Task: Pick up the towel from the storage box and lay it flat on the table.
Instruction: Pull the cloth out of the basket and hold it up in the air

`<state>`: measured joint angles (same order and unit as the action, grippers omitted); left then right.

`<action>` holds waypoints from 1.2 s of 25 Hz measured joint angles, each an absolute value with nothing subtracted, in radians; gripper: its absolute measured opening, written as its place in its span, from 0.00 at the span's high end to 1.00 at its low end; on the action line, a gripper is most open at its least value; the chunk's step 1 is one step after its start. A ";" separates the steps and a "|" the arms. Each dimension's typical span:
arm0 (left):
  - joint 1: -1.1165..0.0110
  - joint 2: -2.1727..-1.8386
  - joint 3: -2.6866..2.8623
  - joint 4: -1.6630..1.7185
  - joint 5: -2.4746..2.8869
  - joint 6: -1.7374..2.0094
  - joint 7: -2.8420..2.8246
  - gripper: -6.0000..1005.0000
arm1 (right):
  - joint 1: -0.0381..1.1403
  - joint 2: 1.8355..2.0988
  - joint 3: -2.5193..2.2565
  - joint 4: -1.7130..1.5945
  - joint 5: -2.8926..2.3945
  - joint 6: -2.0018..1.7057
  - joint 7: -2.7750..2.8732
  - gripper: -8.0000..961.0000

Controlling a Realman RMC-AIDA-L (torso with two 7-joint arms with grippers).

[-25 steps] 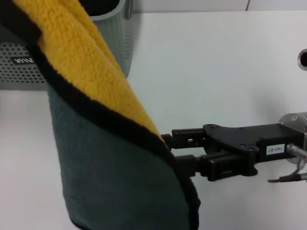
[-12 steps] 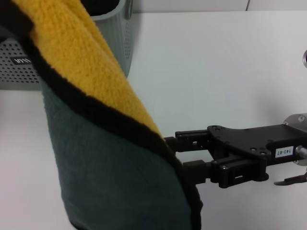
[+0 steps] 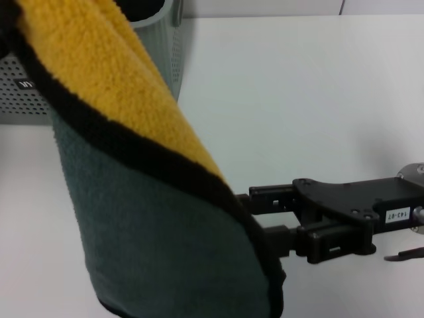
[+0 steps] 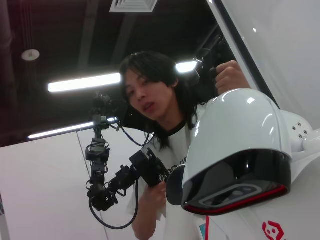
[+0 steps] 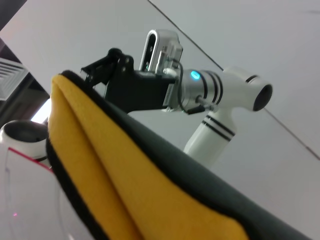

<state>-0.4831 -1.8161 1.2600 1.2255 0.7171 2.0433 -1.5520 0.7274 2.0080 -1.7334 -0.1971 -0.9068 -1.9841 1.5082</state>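
The towel (image 3: 139,218) hangs in the air at the left of the head view, yellow side above, dark grey-green side below, with black binding. It also fills the lower part of the right wrist view (image 5: 130,180). My left gripper (image 5: 89,75) shows only in the right wrist view, shut on the towel's top corner. My right gripper (image 3: 255,218) reaches in from the right and is open at the towel's black edge; its tips are hidden behind the cloth. The storage box (image 3: 162,53) stands behind the towel at the back left of the table (image 3: 298,99).
The box's dark label (image 3: 22,84) peeks out by the towel's left edge. The left wrist view points upward at a person, the robot's head shell (image 4: 235,150) and the ceiling.
My right gripper has moved right and toward me, and the towel's edge has moved right too. The hanging towel has spread wider, covering more of the box.
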 joint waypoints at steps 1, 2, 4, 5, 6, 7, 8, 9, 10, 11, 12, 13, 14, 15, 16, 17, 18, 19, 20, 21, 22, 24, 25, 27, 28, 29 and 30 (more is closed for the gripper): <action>-0.486 -1.817 1.260 1.226 0.717 2.043 -1.552 0.98 | 0.729 2.009 -1.734 -0.199 -0.912 -1.988 1.506 0.21; -0.489 -1.820 1.260 1.226 0.717 2.043 -1.551 0.98 | 0.730 2.011 -1.734 -0.201 -0.916 -1.990 1.506 0.22; -0.496 -1.825 1.259 1.227 0.716 2.043 -1.550 0.98 | 0.734 2.013 -1.734 -0.203 -0.924 -1.995 1.504 0.22; -0.498 -1.826 1.259 1.229 0.716 2.043 -1.550 0.98 | 0.736 2.013 -1.734 -0.204 -0.925 -2.000 1.501 0.24; -0.500 -1.826 1.259 1.230 0.716 2.043 -1.550 0.98 | 0.738 2.014 -1.735 -0.205 -0.926 -2.005 1.499 0.25; -0.501 -1.826 1.259 1.232 0.716 2.043 -1.550 0.98 | 0.739 2.014 -1.735 -0.205 -0.926 -2.009 1.497 0.27; -0.501 -1.826 1.260 1.233 0.717 2.043 -1.549 0.98 | 0.740 2.014 -1.734 -0.206 -0.926 -2.016 1.493 0.28; -0.502 -1.826 1.260 1.233 0.719 2.043 -1.549 0.98 | 0.741 2.014 -1.732 -0.206 -0.926 -2.020 1.489 0.30; -0.502 -1.826 1.262 1.233 0.721 2.043 -1.549 0.98 | 0.741 2.014 -1.729 -0.206 -0.926 -2.023 1.486 0.31; -0.501 -1.826 1.263 1.232 0.722 2.043 -1.549 0.98 | 0.741 2.014 -1.727 -0.206 -0.926 -2.027 1.483 0.32; -0.499 -1.826 1.265 1.228 0.724 2.043 -1.549 0.98 | 0.743 2.013 -1.725 -0.206 -0.926 -2.032 1.479 0.34; -0.498 -1.826 1.265 1.228 0.725 2.043 -1.549 0.98 | 0.746 2.013 -1.725 -0.207 -0.925 -2.041 1.476 0.35; -0.495 -1.826 1.265 1.227 0.726 2.043 -1.549 0.98 | 0.750 2.012 -1.725 -0.207 -0.924 -2.051 1.473 0.37; -0.492 -1.827 1.266 1.227 0.727 2.043 -1.549 0.98 | 0.754 2.012 -1.724 -0.208 -0.922 -2.060 1.472 0.38; -0.490 -1.827 1.266 1.226 0.728 2.043 -1.549 0.98 | 0.759 2.012 -1.724 -0.210 -0.921 -2.067 1.471 0.40; -0.489 -1.827 1.266 1.226 0.732 2.043 -1.549 0.98 | 0.762 2.012 -1.723 -0.212 -0.921 -2.070 1.471 0.43; -0.489 -1.828 1.265 1.225 0.736 2.043 -1.549 0.98 | 0.763 2.012 -1.722 -0.214 -0.920 -2.071 1.471 0.45; -0.488 -1.830 1.266 1.225 0.741 2.043 -1.550 0.98 | 0.764 2.012 -1.721 -0.216 -0.920 -2.071 1.471 0.48; -0.488 -1.833 1.266 1.225 0.747 2.043 -1.551 0.98 | 0.764 2.012 -1.717 -0.217 -0.920 -2.070 1.471 0.50; -0.488 -1.836 1.266 1.225 0.752 2.043 -1.552 0.98 | 0.764 2.012 -1.712 -0.217 -0.919 -2.069 1.471 0.53; -0.488 -1.838 1.266 1.224 0.755 2.043 -1.553 0.98 | 0.762 2.010 -1.707 -0.217 -0.919 -2.069 1.471 0.57; -0.485 -1.839 1.266 1.224 0.759 2.043 -1.554 0.98 | 0.758 2.006 -1.693 -0.215 -0.919 -2.070 1.471 0.61; -0.483 -1.839 1.266 1.224 0.759 2.043 -1.555 0.98 | 0.754 2.002 -1.686 -0.213 -0.919 -2.072 1.471 0.62; -0.477 -1.839 1.265 1.224 0.758 2.043 -1.556 0.98 | 0.742 1.995 -1.676 -0.211 -0.918 -2.073 1.471 0.64; -0.475 -1.839 1.265 1.224 0.758 2.043 -1.557 0.98 | 0.735 1.991 -1.671 -0.211 -0.918 -2.073 1.471 0.65; -0.474 -1.839 1.266 1.225 0.758 2.043 -1.557 0.98 | 0.728 1.988 -1.664 -0.212 -0.918 -2.073 1.471 0.66; -0.474 -1.839 1.266 1.225 0.758 2.043 -1.557 0.98 | 0.723 1.986 -1.660 -0.212 -0.918 -2.074 1.471 0.66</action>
<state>-0.4736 -1.8392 1.2655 1.2247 0.7575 2.0432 -1.5569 0.7231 1.9855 -1.6601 -0.2123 -0.9176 -2.0736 1.4710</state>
